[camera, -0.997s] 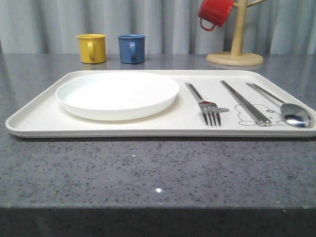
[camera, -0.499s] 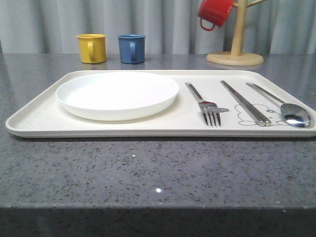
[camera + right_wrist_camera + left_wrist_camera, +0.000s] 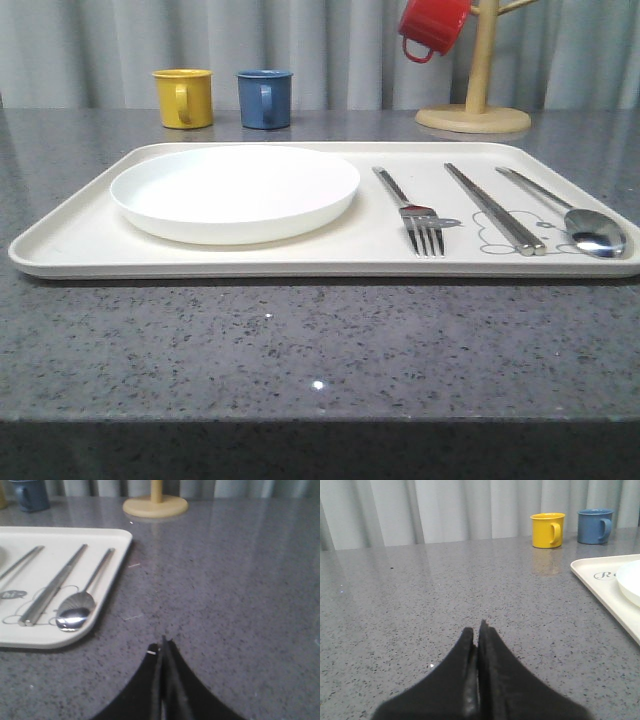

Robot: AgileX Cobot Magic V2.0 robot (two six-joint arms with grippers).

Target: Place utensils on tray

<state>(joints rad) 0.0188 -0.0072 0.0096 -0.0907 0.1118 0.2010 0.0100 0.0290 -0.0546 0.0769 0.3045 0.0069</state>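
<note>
On your tray (image 3: 80, 235) lie one fork (image 3: 412, 212), one pair of chopsticks (image 3: 494, 208) and one spoon (image 3: 572, 218), all beside one plate (image 3: 235, 191). Your left gripper (image 3: 479, 626) and right gripper (image 3: 163, 641) both rest off the tray, jaws pressed together.

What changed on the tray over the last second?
Nothing visibly changed. The fork, chopsticks and spoon lie on the tray right of the plate, as before. Only the whole picture sits slightly shifted, so that is the camera, not the objects.
</note>
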